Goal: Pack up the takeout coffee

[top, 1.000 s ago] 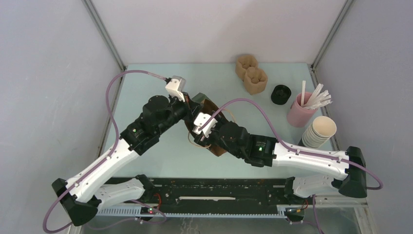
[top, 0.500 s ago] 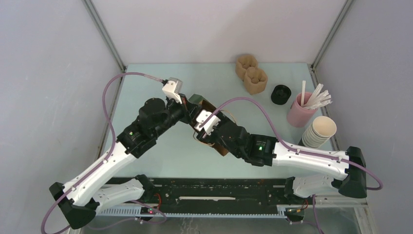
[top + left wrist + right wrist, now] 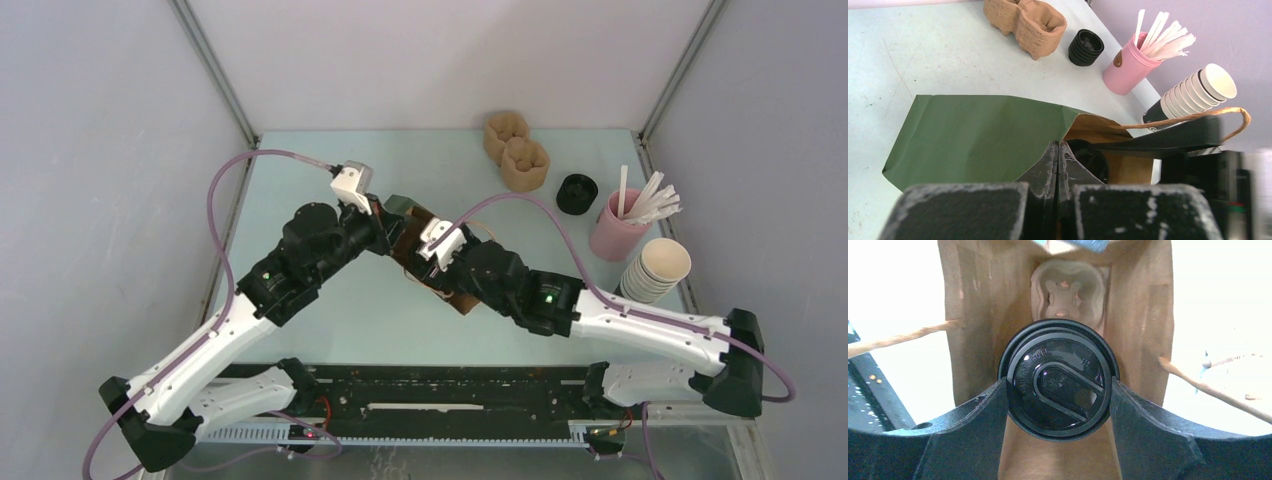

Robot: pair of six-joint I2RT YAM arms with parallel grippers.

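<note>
right end effector (image 3: 1058, 392), takeout coffee (image 3: 1058, 380) — between jaws

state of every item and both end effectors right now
takeout coffee: lidded, gripped at bag's mouth
paper bag: open, rim pinched
left end effector: shut on paper bag
right end effector: gripping takeout coffee
pulp carrier: deep inside bag
cup stack: nested, lidless
straw cup: upright, holding straws

The black lid (image 3: 1058, 385) bears embossed "CAUTION HOT" (faint, along its rim).
</note>
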